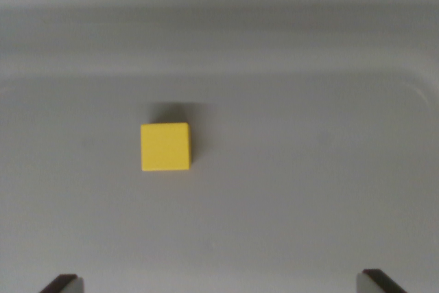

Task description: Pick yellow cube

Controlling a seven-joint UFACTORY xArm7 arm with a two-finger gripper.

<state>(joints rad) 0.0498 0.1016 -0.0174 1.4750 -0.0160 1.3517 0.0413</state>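
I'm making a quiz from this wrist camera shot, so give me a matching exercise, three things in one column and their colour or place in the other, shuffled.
Things:
1. cube
2. tray
3. fingertips

Descriptions:
A. dark, at the bottom corners of the view
B. yellow, left of centre
C. pale grey, filling most of the view

Pairs: 1-B, 2-C, 3-A
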